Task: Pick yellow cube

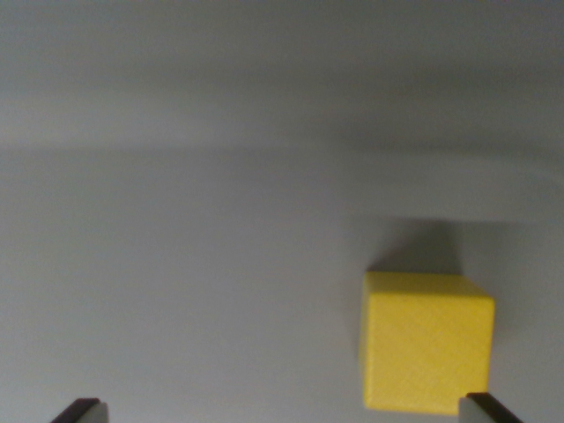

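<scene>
Jaws stand wide apart: only the two fingertips show, one poking up at about seven o'clock along the bottom edge of the wrist view, the other at about five o'clock, with a broad stretch of bare surface between them. Nothing is held in the gripper (280, 410).

No containers appear anywhere in the view.

One yellow cube (426, 342) sits at about four to five o'clock from the centre of the picture, resting flat on the surface (176, 264). Its top face and its front face both show, the top a shade lighter. The cube lies well toward the wrist view's right, not centred between the fingertips; the fingertip at five o'clock overlaps its lower right corner in the picture, though whether the two touch cannot be told. A soft dark shadow spreads behind the cube toward twelve o'clock.

That surface is a plain, pale grey, smooth and unmarked. Toward the top of the view it fades into blurred grey bands, too soft to make out anything of the room beyond.
</scene>
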You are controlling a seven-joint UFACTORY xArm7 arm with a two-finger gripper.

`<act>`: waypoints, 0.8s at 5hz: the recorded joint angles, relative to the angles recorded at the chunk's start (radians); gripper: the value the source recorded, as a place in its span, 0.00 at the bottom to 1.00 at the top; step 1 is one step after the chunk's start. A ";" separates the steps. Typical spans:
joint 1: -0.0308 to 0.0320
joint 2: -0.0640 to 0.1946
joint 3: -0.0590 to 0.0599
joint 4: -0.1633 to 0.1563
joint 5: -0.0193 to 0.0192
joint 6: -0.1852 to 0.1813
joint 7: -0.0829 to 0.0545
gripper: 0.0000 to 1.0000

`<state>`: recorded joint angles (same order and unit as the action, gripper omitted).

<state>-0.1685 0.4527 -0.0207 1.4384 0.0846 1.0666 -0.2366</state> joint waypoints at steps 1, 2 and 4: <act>0.0000 0.000 0.000 0.000 0.0000 0.000 0.000 0.00; -0.0105 0.035 -0.005 -0.011 0.0030 -0.041 -0.020 0.00; -0.0195 0.064 -0.010 -0.021 0.0056 -0.077 -0.036 0.00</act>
<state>-0.1880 0.5169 -0.0305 1.4177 0.0902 0.9898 -0.2730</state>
